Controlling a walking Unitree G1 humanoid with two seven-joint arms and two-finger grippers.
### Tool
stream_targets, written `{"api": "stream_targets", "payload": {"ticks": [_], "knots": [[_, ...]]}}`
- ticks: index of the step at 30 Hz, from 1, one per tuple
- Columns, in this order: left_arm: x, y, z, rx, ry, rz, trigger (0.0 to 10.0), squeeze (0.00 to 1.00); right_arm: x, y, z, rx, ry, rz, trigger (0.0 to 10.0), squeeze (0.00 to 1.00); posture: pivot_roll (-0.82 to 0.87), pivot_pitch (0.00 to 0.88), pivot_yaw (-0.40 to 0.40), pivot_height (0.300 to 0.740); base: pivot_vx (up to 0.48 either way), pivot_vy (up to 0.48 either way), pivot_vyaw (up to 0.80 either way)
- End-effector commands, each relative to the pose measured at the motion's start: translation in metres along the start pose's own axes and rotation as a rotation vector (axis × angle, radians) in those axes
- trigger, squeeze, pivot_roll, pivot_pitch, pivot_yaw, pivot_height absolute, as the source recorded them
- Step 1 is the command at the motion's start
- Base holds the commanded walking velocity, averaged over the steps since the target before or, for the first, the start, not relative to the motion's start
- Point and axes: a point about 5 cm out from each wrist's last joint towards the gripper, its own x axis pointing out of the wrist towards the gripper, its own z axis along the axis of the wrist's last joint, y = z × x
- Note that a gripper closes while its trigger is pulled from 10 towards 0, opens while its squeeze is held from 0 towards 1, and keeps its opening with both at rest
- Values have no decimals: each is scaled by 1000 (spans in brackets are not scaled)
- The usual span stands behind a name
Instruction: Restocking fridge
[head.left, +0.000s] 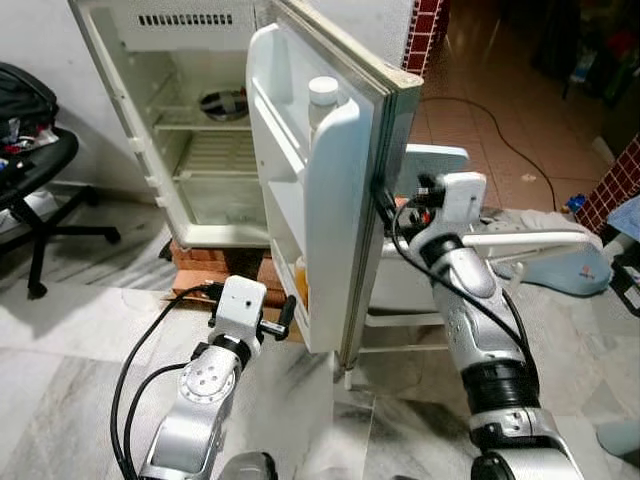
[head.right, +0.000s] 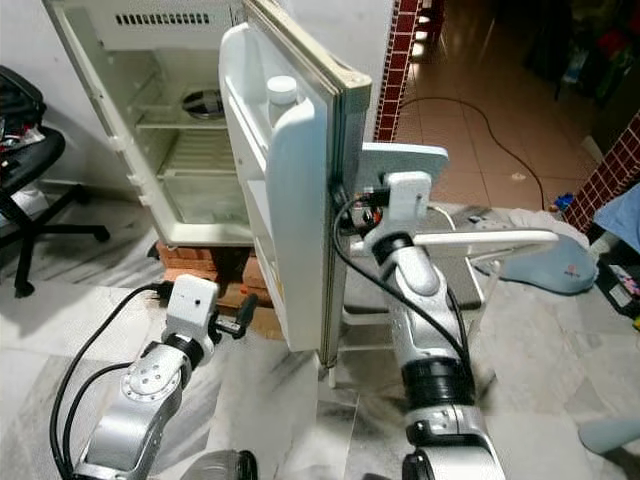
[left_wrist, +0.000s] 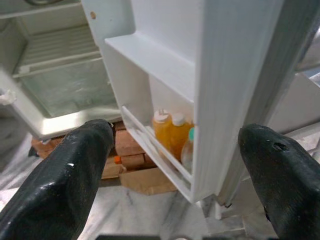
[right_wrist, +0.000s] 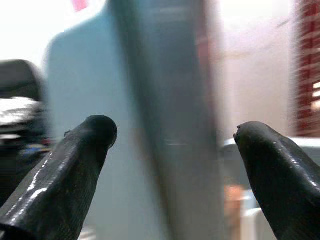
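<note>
The white fridge (head.left: 200, 150) stands open, its door (head.left: 335, 200) swung out towards me. A white-capped bottle (head.left: 322, 95) sits in the door's top shelf, and orange bottles (left_wrist: 170, 136) stand in its bottom shelf. A metal bowl (head.left: 222, 103) rests on an upper shelf inside. My left gripper (left_wrist: 175, 135) is low beside the door's inner side, open, with nothing between its fingers. My right gripper (right_wrist: 175, 130) is open at the door's outer edge, with the blurred edge between its fingers.
Bricks (head.left: 225, 272) prop up the fridge. A black office chair (head.left: 40, 190) is at the left. A white plastic chair (head.left: 420, 290) stands just behind the door on the right. A light blue object (head.left: 575, 268) and a cable (head.left: 500, 130) lie on the floor beyond.
</note>
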Motion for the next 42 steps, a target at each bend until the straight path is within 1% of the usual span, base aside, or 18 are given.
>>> {"api": "stream_targets", "payload": {"ticks": [1, 2, 3, 6, 7, 11, 13, 14, 16, 17, 19, 21, 23, 24, 25, 26, 32, 42], "knots": [[0, 1, 3, 13, -8, -5, 10000, 0, 2, 11, 2, 58, 4, 83, 10000, 0, 81, 27, -3, 740, 0, 0, 0], [0, 1, 3, 13, -8, -5, 10000, 0, 2, 11, 2, 58, 4, 83, 10000, 0, 81, 27, -3, 740, 0, 0, 0], [0, 1, 3, 15, -9, -10, 10000, 0, 1, 22, 2, 126, 8, 161, 10000, 0, 77, 29, -1, 740, 0, 0, 0], [0, -2, 3, 23, -10, -30, 10000, 0, -10, 68, 14, 389, 7, 476, 10000, 0, 77, 30, -1, 740, 0, 0, 0], [0, -2, 3, 23, -10, -30, 10000, 0, -10, 68, 14, 389, 7, 476, 10000, 0, 77, 30, -1, 740, 0, 0, 0], [-1, -3, 3, 24, -9, -36, 10000, 0, -27, 91, 17, 487, 45, 673, 10000, 0, 77, 32, -3, 740, 0, 0, 0], [-1, -3, 3, 23, -8, -36, 10000, 0, -28, 89, 10, 460, 69, 644, 10000, 0, 75, 34, -5, 740, 0, 0, 0], [-1, -4, 2, 22, -6, -38, 10000, 0, -26, 79, -2, 395, 103, 560, 10000, 0, 74, 36, -6, 740, 0, 0, 0], [-1, -4, 2, 22, -6, -38, 10000, 0, -26, 79, -2, 395, 103, 560, 10000, 0, 74, 36, -6, 740, 0, 0, 0], [-2, -5, 2, 20, -3, -40, 10000, 0, -23, 57, -21, 267, 146, 369, 10000, 0, 72, 40, -7, 740, 0, 0, 0], [-2, -5, 2, 20, -3, -40, 10000, 0, -23, 57, -21, 267, 146, 369, 10000, 0, 72, 40, -7, 740, 0, 0, 0], [-2, -5, 1, 19, 4, -37, 10000, 0, -25, 29, -29, 139, 163, 154, 10000, 0, 70, 44, -7, 740, 0, 0, 0], [-2, -5, 1, 19, 4, -37, 10000, 0, -25, 29, -29, 139, 163, 154, 10000, 0, 70, 44, -7, 740, 0, 0, 0], [-1, -4, 1, 16, 9, -30, 10000, 0, -28, 16, -28, 92, 162, 53, 10000, 0, 69, 47, -8, 740, 0, 0, 0], [-1, -4, 1, 16, 9, -30, 10000, 0, -28, 16, -28, 92, 162, 53, 10000, 0, 69, 47, -8, 740, 0, 0, 0], [0, -1, 1, 6, 16, -6, 10000, 0, -37, 0, -25, 38, 154, -90, 10000, 0, 67, 50, -9, 740, 0, 0, 0], [2, 1, 5, 20, -1, 11, 10000, 0, -51, -9, -27, 0, 151, -199, 10000, 0, 63, 48, -8, 740, 0, 342, 0], [4, -1, 10, 40, -34, 2, 10000, 0, -48, -9, -32, -17, 144, -220, 10000, 0, 60, 43, -4, 740, 0, 480, -266]]}}
